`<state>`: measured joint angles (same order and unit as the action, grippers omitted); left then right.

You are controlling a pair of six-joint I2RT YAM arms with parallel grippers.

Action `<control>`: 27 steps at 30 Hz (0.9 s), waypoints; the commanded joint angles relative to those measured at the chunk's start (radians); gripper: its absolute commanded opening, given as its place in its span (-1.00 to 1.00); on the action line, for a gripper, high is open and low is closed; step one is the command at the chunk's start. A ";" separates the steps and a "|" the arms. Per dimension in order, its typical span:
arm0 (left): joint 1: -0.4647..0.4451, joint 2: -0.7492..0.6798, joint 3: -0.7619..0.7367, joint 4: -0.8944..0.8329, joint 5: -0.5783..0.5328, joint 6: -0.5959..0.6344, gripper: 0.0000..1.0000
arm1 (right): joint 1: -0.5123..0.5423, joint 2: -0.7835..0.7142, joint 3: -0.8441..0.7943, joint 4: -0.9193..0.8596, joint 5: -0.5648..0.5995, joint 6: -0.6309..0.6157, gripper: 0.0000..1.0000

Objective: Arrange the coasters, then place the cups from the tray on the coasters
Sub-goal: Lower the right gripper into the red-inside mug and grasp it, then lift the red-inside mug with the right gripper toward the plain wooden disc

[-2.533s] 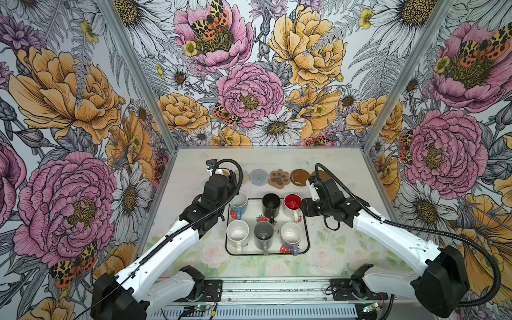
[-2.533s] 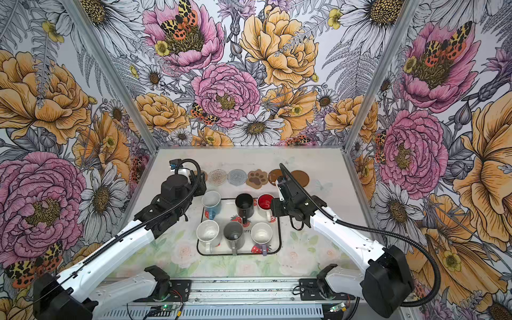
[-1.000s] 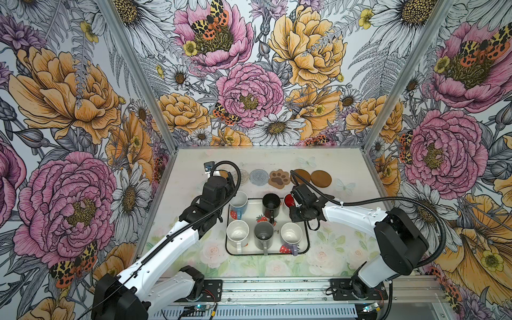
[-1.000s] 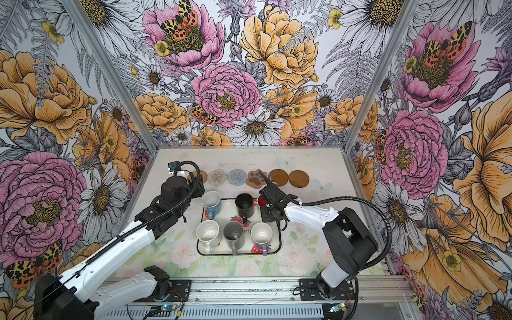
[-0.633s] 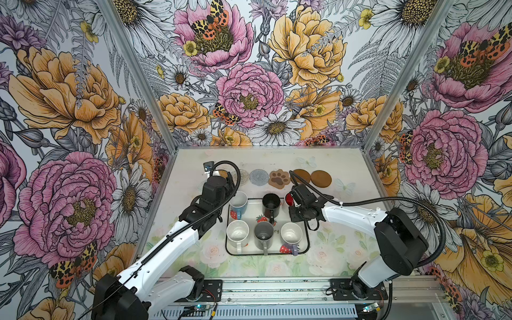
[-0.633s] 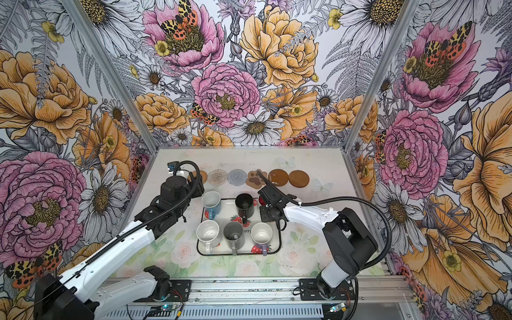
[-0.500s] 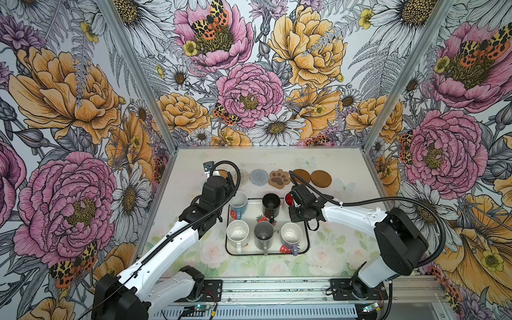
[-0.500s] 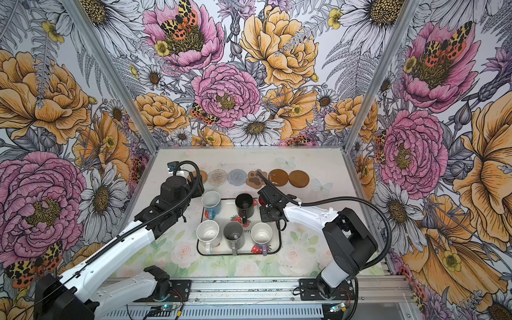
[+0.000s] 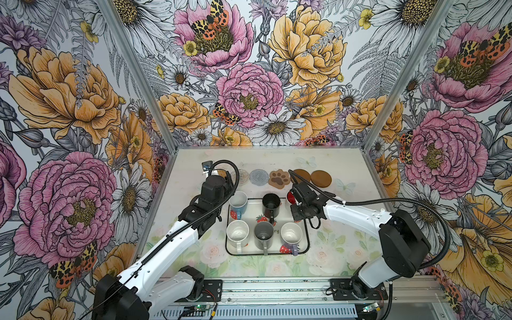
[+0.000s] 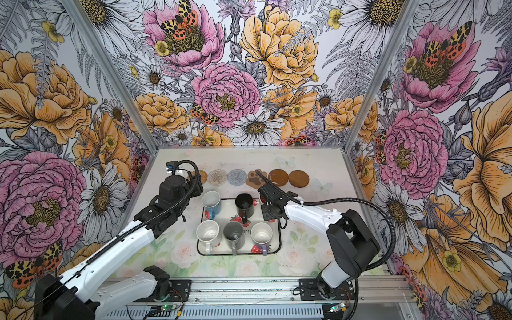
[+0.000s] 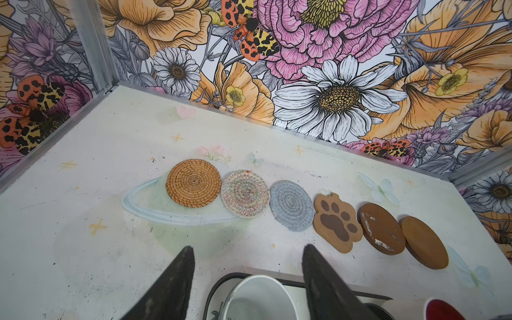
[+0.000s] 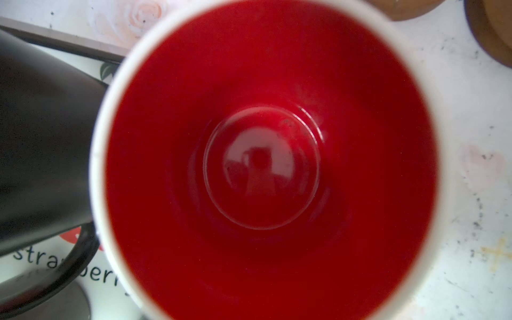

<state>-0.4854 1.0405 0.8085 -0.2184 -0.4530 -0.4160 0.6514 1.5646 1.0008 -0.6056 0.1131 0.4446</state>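
Obs: left fingers (image 11: pixel 180 279) spread wide, nothing between the tips. The light blue cup (image 11: pixel 257 300) sits just beneath them, cut off by the frame edge.

Right fingers are hidden under the wrist housing (image 9: pixel 303 203) in both top views and out of the wrist camera's frame; wide or narrow, cannot tell.

Red-lined cup (image 12: pixel 263 166) fills that wrist view, rim blurred. From above only a red sliver shows.

Surface (image 9: pixel 346 163): white, scuffed, faint floral print. Walls (image 9: pixel 249 91): bold flower wallpaper.

The red-lined cup is directly under the right wrist, at the 1 o'clock corner of the tray (image 9: pixel 307 241), just beside the black cup (image 12: pixel 41 152). The coasters (image 9: pixel 259 177) lie in a row at 12 o'clock from the tray, brown discs (image 9: pixel 320 178) nearest that cup.
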 commanded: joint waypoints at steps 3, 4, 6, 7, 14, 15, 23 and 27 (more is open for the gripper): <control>0.018 -0.007 -0.021 0.027 0.021 0.007 0.27 | 0.004 -0.040 0.082 0.005 0.058 -0.048 -1.00; 0.021 -0.009 -0.022 0.027 0.022 0.009 0.27 | 0.001 -0.037 0.089 0.002 0.057 -0.052 -1.00; 0.028 -0.014 -0.026 0.026 0.024 0.008 0.27 | -0.008 -0.035 0.100 -0.002 0.051 -0.059 -1.00; 0.030 -0.017 -0.029 0.027 0.026 0.007 0.27 | -0.014 -0.034 0.106 -0.003 0.047 -0.063 -1.00; 0.047 -0.023 -0.041 0.034 0.042 0.000 0.28 | -0.085 -0.038 0.149 -0.015 0.021 -0.089 -1.00; 0.049 -0.023 -0.042 0.036 0.043 0.000 0.28 | -0.096 -0.039 0.154 -0.018 0.016 -0.093 -1.00; 0.066 -0.032 -0.049 0.033 0.053 0.000 0.28 | -0.200 -0.017 0.237 -0.040 -0.002 -0.144 -1.00; 0.078 -0.046 -0.057 0.031 0.064 -0.004 0.29 | -0.257 0.009 0.280 -0.052 -0.032 -0.156 -1.00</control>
<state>-0.4202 1.0164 0.7689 -0.2043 -0.4168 -0.4168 0.4221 1.5681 1.2144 -0.6949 0.0944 0.3141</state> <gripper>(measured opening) 0.643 0.169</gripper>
